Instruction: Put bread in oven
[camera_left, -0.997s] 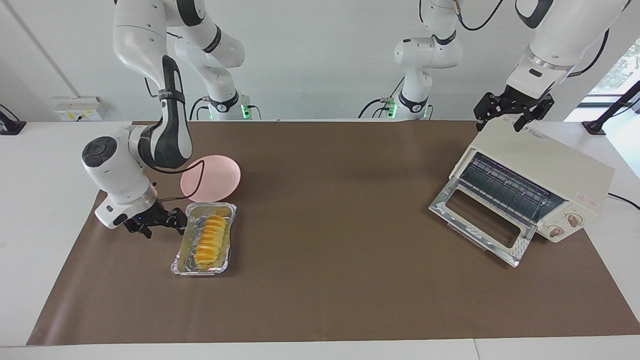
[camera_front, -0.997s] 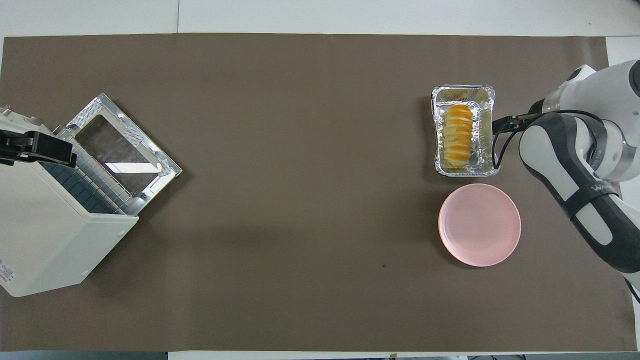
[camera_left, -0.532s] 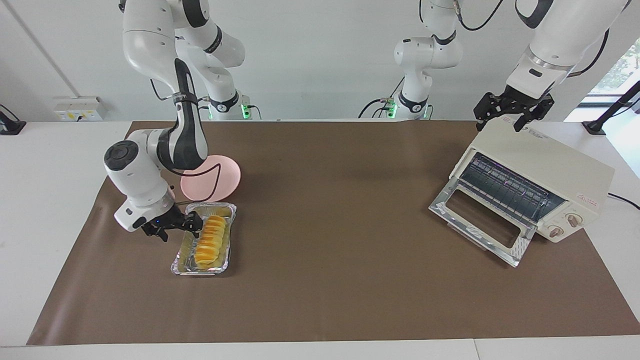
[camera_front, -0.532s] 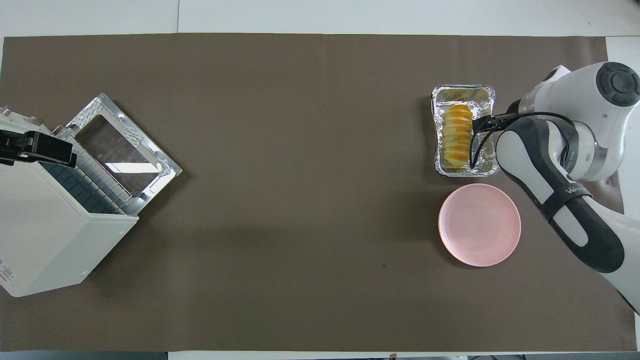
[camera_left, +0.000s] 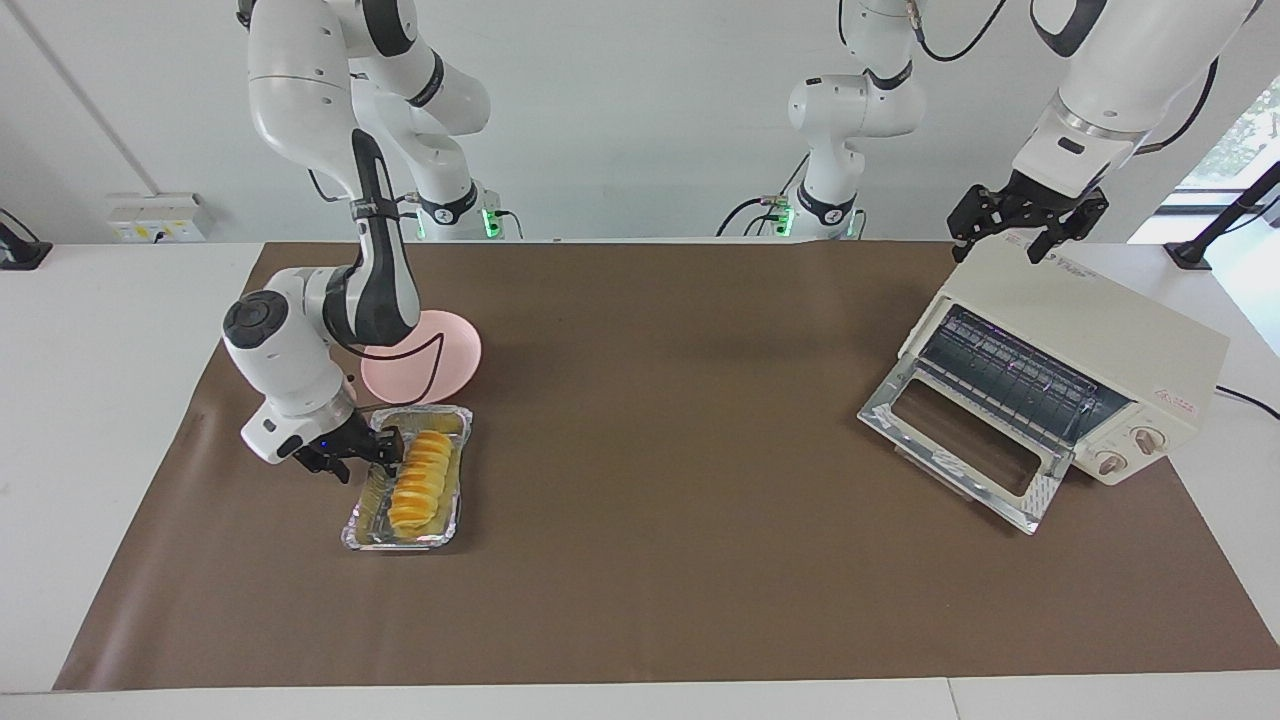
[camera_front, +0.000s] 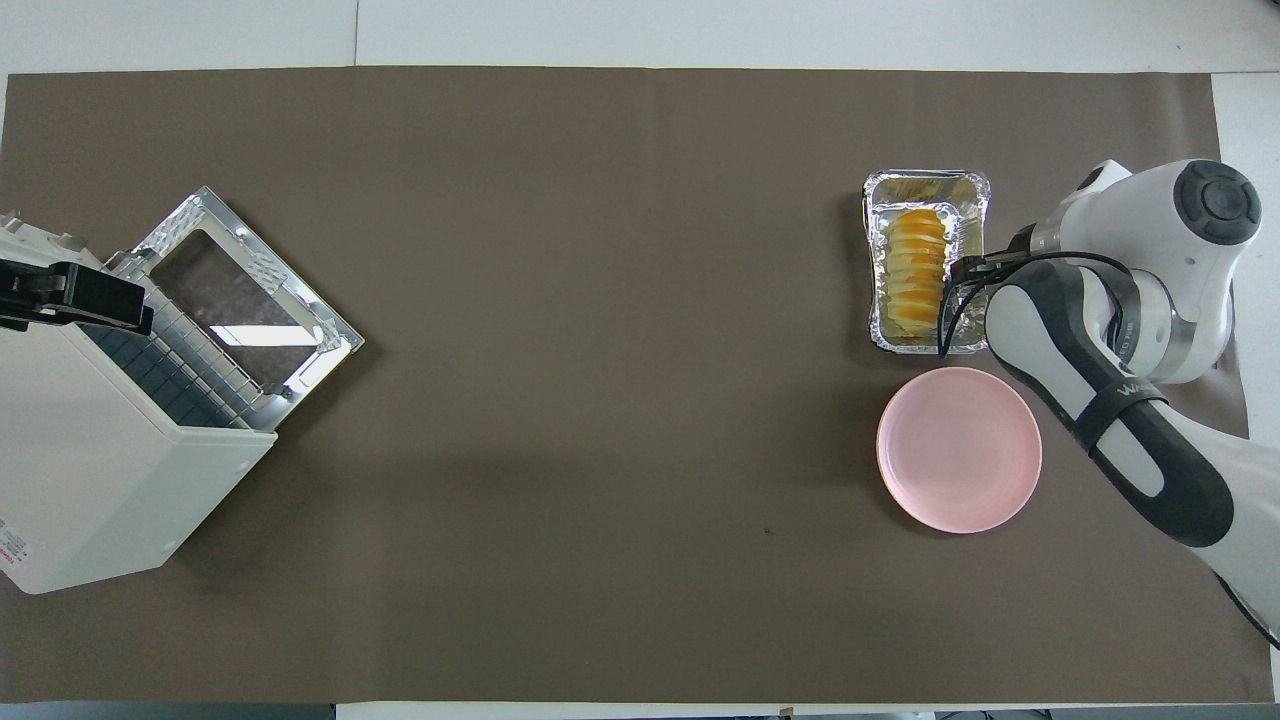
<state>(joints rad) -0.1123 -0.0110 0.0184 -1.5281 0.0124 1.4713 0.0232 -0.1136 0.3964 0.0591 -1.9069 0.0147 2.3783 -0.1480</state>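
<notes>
The yellow-orange ridged bread (camera_left: 420, 480) lies in a silver foil tray (camera_left: 400, 543) toward the right arm's end of the table; it also shows in the overhead view (camera_front: 915, 270). My right gripper (camera_left: 368, 458) is low at the tray's rim beside the bread and looks open; in the overhead view (camera_front: 962, 268) its tip lies over that rim. The cream oven (camera_left: 1100, 320) stands at the left arm's end with its glass door (camera_left: 965, 440) dropped open and the rack showing. My left gripper (camera_left: 1025, 225) is open, high above the oven, and waits there.
A round pink plate (camera_left: 440, 360) lies next to the tray, nearer the robots, partly covered by the right arm. A brown mat (camera_left: 650, 450) covers the table. The oven (camera_front: 90, 470) and its open door (camera_front: 240, 290) fill the middle of the left side in the overhead view.
My right gripper has moved in from outside the tray to the tray's rim beside the bread. The bread, the tray, the oven and the left arm have not moved.
</notes>
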